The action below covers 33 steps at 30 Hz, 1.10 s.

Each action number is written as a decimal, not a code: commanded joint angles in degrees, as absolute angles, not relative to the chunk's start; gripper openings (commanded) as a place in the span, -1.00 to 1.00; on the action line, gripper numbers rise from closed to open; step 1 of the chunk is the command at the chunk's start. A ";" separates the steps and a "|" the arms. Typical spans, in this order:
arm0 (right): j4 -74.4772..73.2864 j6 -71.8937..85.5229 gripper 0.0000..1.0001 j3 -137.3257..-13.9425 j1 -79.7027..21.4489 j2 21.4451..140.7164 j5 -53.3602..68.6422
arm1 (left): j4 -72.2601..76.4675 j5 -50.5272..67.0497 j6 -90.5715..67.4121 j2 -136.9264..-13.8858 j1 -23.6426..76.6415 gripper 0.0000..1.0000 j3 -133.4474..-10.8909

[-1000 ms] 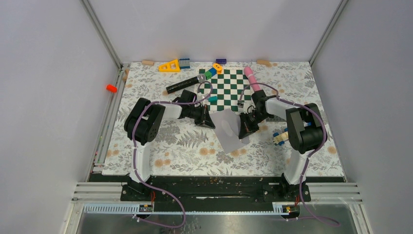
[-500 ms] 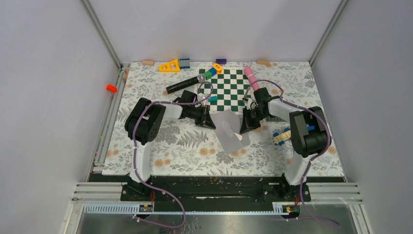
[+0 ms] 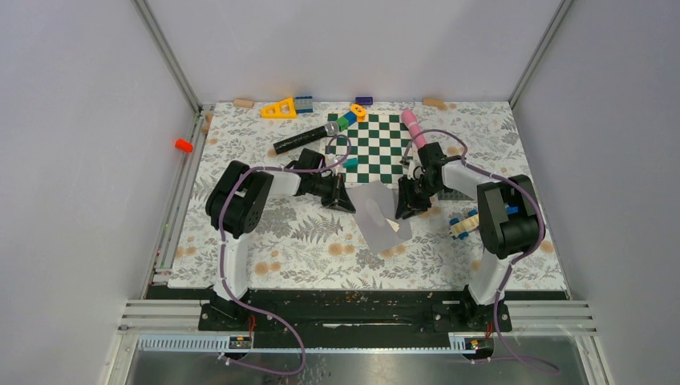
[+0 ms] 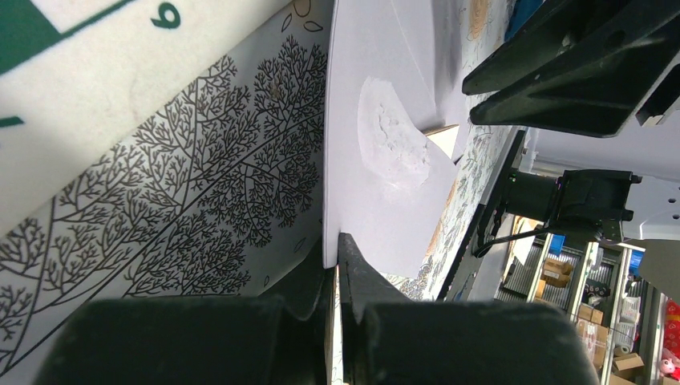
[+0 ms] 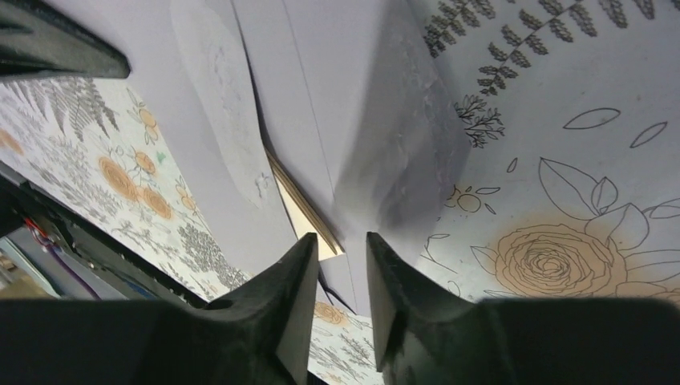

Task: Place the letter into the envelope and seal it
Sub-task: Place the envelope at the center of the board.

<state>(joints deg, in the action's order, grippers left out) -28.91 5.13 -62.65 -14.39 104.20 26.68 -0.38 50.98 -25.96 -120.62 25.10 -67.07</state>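
Observation:
The light grey envelope [image 3: 375,212] lies slanted on the floral mat, just in front of the chessboard. My left gripper [image 3: 345,200] is shut on its left edge, as the left wrist view [image 4: 337,241] shows close up, with the envelope [image 4: 385,64] stretching away from the fingers. A cream edge of the letter [image 5: 301,210] pokes out of the envelope's mouth [image 5: 321,80]; it also shows in the left wrist view [image 4: 445,135]. My right gripper [image 3: 406,206] hovers at the envelope's right edge, with its jaws a little apart and nothing between them [image 5: 341,241]. The flap [image 5: 401,160] looks blurred.
A green-and-white chessboard [image 3: 377,144] lies behind the envelope, with a pink cylinder [image 3: 413,127] and a black microphone [image 3: 305,138] beside it. A yellow triangle [image 3: 279,108] and small blocks line the back edge. Coloured blocks [image 3: 463,223] sit by the right arm.
My right gripper has drawn back off the envelope's right part, a little toward the chessboard. The envelope's right edge has shifted a little. The left gripper has kept its hold.

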 commanded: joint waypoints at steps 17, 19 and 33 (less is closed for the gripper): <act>-35.82 2.12 -0.08 -67.82 -15.05 110.80 35.61 | -2.64 47.70 -24.42 -122.55 26.02 -1.00 -67.28; -35.82 2.55 -0.11 -67.93 -15.03 111.07 36.54 | -2.64 47.64 -24.43 -122.52 26.02 -1.00 -67.24; -36.93 2.42 -0.75 -68.46 -15.04 113.37 37.93 | -2.64 47.60 -24.52 -122.18 26.10 -1.00 -67.19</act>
<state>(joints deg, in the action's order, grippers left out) -35.20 2.68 -67.00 -14.52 112.51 36.82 -0.40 50.98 -25.98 -120.64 25.19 -67.07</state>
